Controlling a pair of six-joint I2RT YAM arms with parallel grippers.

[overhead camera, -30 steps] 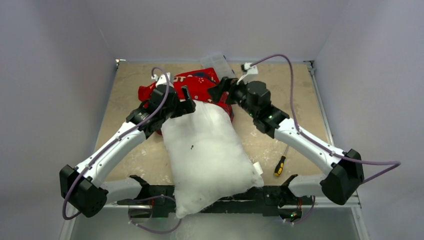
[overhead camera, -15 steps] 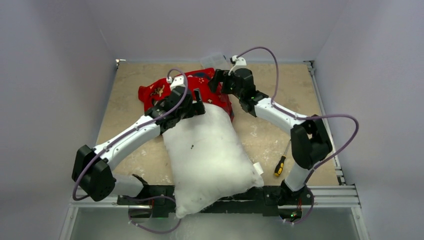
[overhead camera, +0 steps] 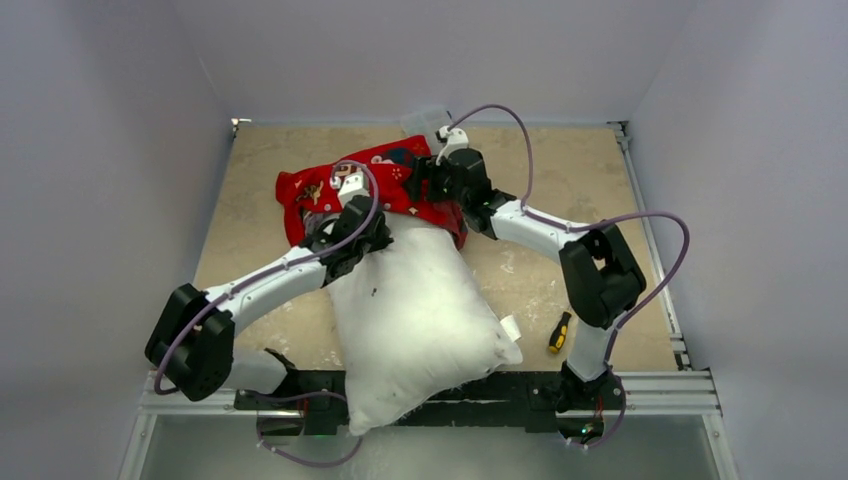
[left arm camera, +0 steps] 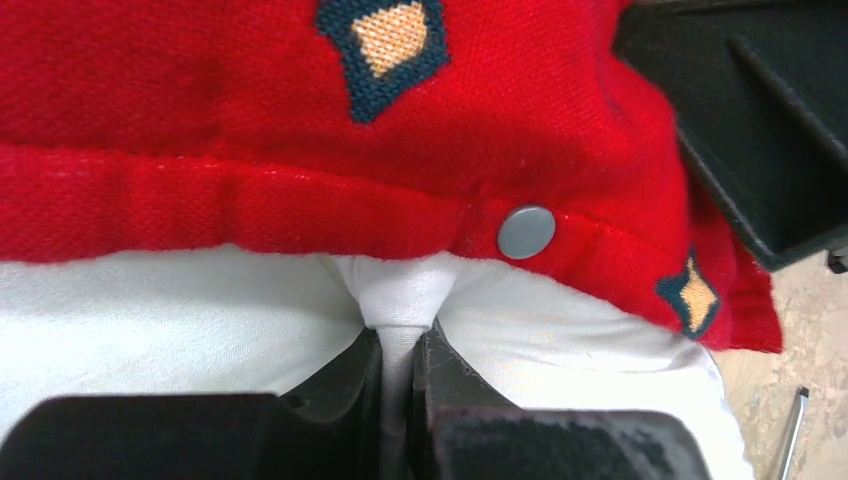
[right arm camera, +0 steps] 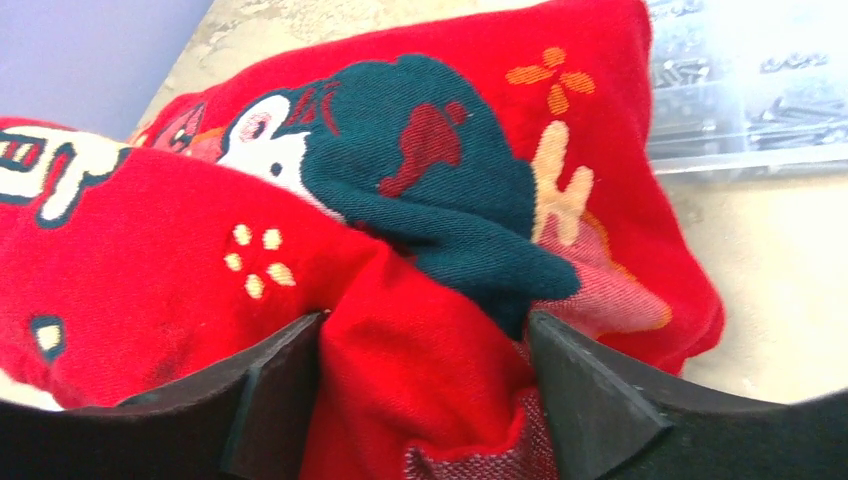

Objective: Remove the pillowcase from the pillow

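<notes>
The white pillow [overhead camera: 420,310] lies lengthwise in the middle of the table, its far end still inside the red pillowcase [overhead camera: 305,190]. My left gripper [overhead camera: 375,222] sits at the pillowcase's open hem. In the left wrist view it [left arm camera: 400,345] is shut on a pinch of white pillow [left arm camera: 150,320] fabric, just below the red hem [left arm camera: 200,120] with its grey snap [left arm camera: 527,231]. My right gripper [overhead camera: 418,185] is on the far part of the cover. In the right wrist view its jaws [right arm camera: 425,350] press from both sides on a bunched fold of pillowcase [right arm camera: 150,270].
A clear plastic box [overhead camera: 425,120] stands behind the pillowcase at the table's far edge; it [right arm camera: 745,85] also shows in the right wrist view. A yellow-and-black screwdriver [overhead camera: 558,332] lies right of the pillow near the front rail. The pillow's near end overhangs that rail.
Both arms came down over the pillow's far end. The left gripper went from open to shut on pillow fabric; the right jaws narrowed onto a fold of the pillowcase.
</notes>
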